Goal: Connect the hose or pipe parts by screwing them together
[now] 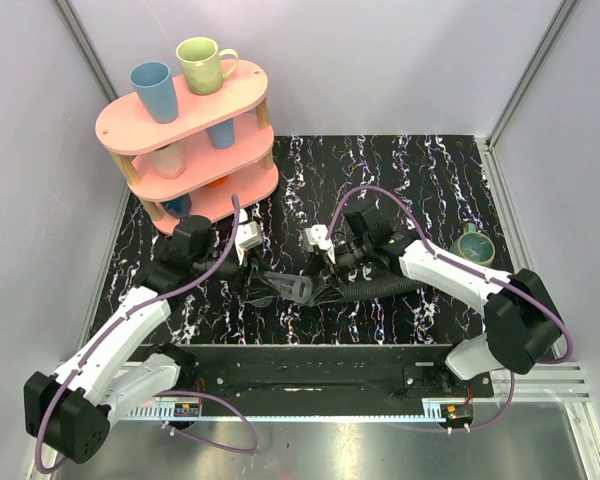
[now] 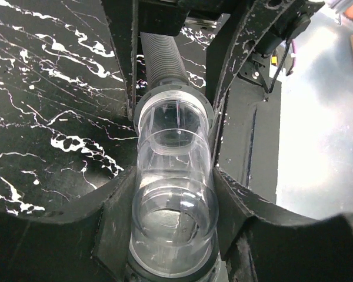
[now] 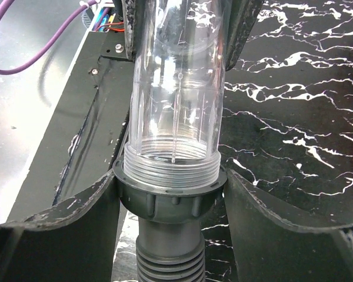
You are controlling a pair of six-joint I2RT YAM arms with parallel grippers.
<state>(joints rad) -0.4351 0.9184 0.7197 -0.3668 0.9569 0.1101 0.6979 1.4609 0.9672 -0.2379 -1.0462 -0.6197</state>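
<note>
The clear tubular fitting (image 1: 298, 288) (image 2: 175, 194) (image 3: 176, 88) lies level well above the black marbled table, between my two grippers. My left gripper (image 1: 268, 284) (image 2: 173, 176) is shut on its smooth end. The fitting's threaded end sits in the black collar (image 3: 170, 197) (image 2: 142, 111) of the ribbed hose (image 1: 380, 288) (image 2: 163, 59) (image 3: 167, 264), with several threads still showing above the collar rim. My right gripper (image 1: 328, 272) (image 3: 169, 176) is closed on that collar, a finger on each side. The hose curves away to the right under the right arm.
A pink three-tier rack (image 1: 185, 130) stands at the back left, carrying a blue cup (image 1: 152, 90), a green mug (image 1: 205, 65) and more cups below. A dark green mug (image 1: 472, 245) sits at the right edge. Purple cables loop over both arms.
</note>
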